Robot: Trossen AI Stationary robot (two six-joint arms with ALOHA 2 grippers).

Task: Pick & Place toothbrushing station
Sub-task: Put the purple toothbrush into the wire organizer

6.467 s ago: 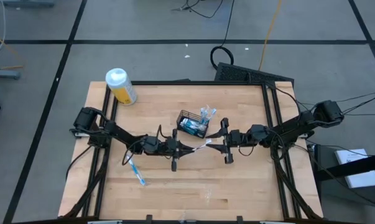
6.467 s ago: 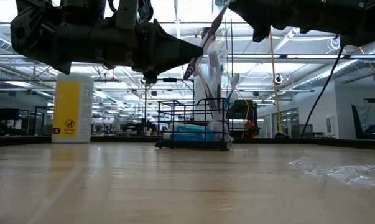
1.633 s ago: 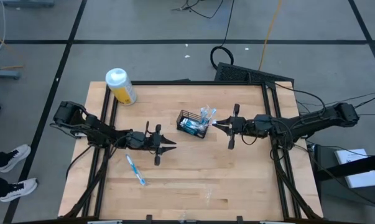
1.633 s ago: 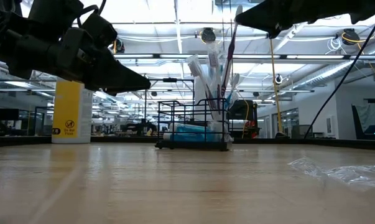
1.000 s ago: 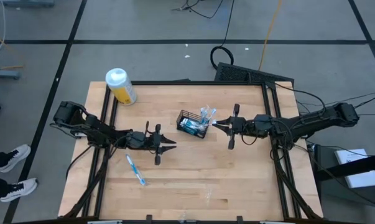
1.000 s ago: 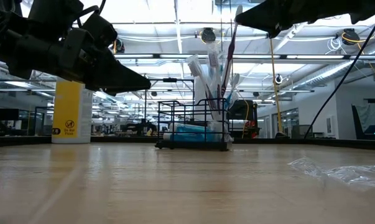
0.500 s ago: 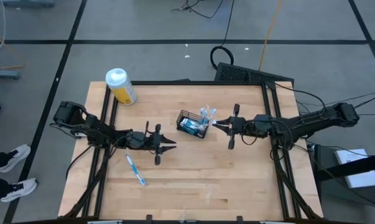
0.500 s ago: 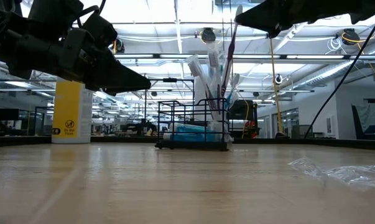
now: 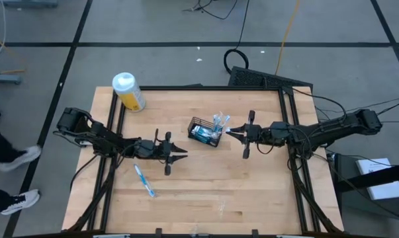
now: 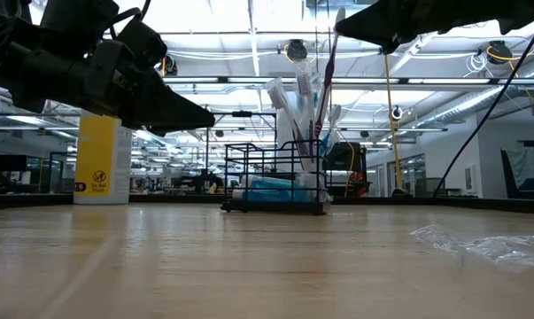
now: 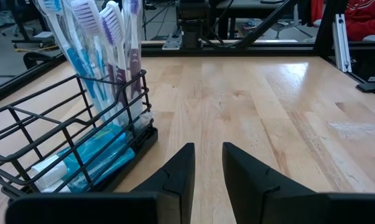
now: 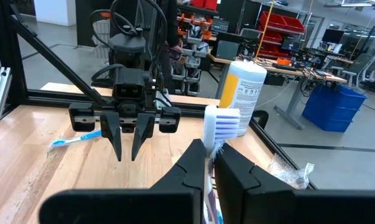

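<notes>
Nothing on the table has moved over the last second and a half; only a person's shoe (image 9: 28,155) at the left edge of the high view has shifted. Against the earliest frames, though, my two arms have drawn apart from their meeting at table centre, and the toothbrush we held between us is now pinched in my right gripper (image 12: 210,151) alone.

That toothbrush (image 12: 219,127) stands with its bristled head up between my pressed-together right fingers, just above the black wire-mesh basket (image 9: 204,131), which sits a little below the middle of the high view. I judge I am about to lower it in among the others — the hand-over looks finished and only the placing is left.

Inside the basket several white-and-blue toothbrushes (image 11: 106,56) stand bunched upright at one end, and teal tubes (image 11: 94,163) lie flat along its floor.

My left gripper (image 9: 181,153) hovers left of centre, pointing toward the basket, with its fingers (image 11: 178,177) slightly apart and nothing between them. Below it, in the lower left of the table (image 9: 252,192), one more blue toothbrush (image 9: 143,180) lies loose — my guess is that it goes next. A crumpled clear wrapper (image 10: 479,244) lies toward the lower middle, and a yellow bottle (image 9: 128,91) stands at the upper left corner, well apart from the basket.
</notes>
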